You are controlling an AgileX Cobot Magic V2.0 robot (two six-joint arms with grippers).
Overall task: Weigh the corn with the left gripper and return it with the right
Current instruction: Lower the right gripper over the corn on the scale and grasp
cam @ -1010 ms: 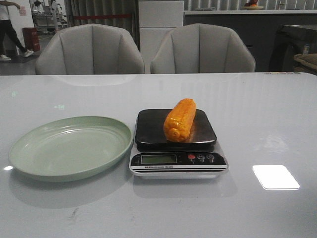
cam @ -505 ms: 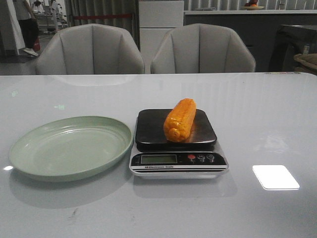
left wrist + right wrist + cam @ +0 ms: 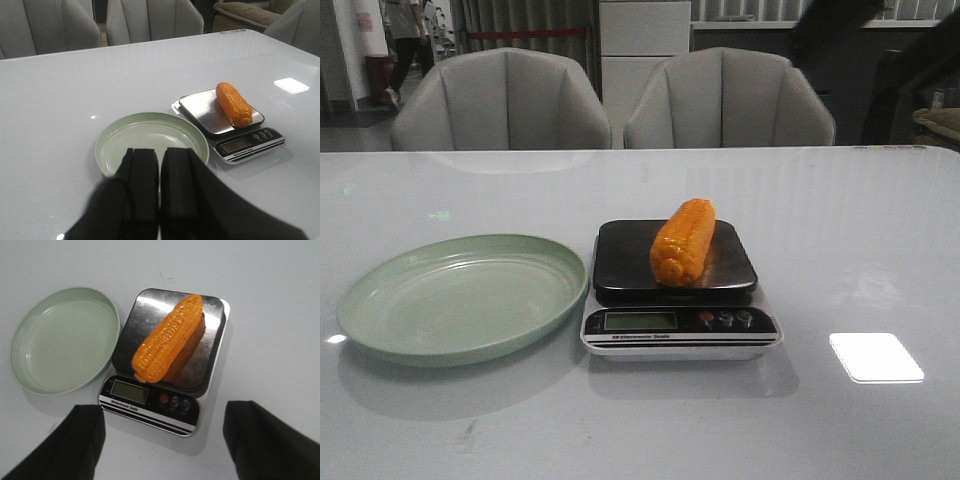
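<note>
The orange-yellow corn [image 3: 683, 241] lies on the black platform of the scale [image 3: 620, 265], one end toward the display. It also shows in the left wrist view [image 3: 233, 104] and the right wrist view [image 3: 169, 339]. My right gripper [image 3: 164, 415] is open and empty, high above the scale's front edge, one finger on each side. A dark blur at the top right of the front view is the right arm [image 3: 925, 50]. My left gripper [image 3: 160, 162] is shut and empty, back from the green plate [image 3: 115, 135], away from the corn.
The pale green plate [image 3: 380, 300] lies empty just left of the scale, and also shows in the right wrist view [image 3: 30, 350]. Two grey chairs [image 3: 500, 100] stand behind the table's far edge. A bright light patch [image 3: 875, 356] lies right of the scale.
The right arm has come into the front view at the top right as a dark blur. The corn, scale and plate have not moved.
</note>
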